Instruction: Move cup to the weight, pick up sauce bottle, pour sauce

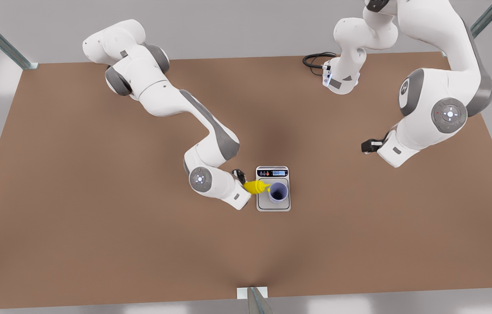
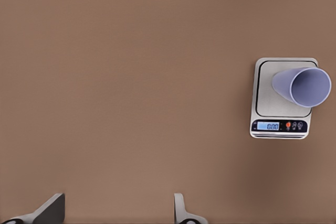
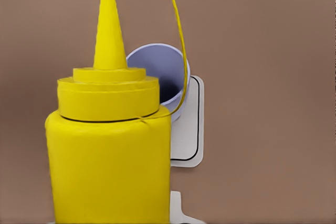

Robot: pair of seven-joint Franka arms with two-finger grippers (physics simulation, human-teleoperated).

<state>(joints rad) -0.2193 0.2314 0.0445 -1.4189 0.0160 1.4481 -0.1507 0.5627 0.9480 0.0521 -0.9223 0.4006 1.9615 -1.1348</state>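
so cup (image 1: 278,192) sits on weight (image 1: 273,205), my right gripper (image 1: 246,185) holding sauce bottle (image 1: 256,187) tipped over it, pouring left; left gripper (image 2: 118,211) waits, spread wide.

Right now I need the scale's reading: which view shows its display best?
The left wrist view: the kitchen scale shows whole, display facing the camera. The front view shows the display smaller. In the right wrist view the sauce bottle and cup cover most of it.
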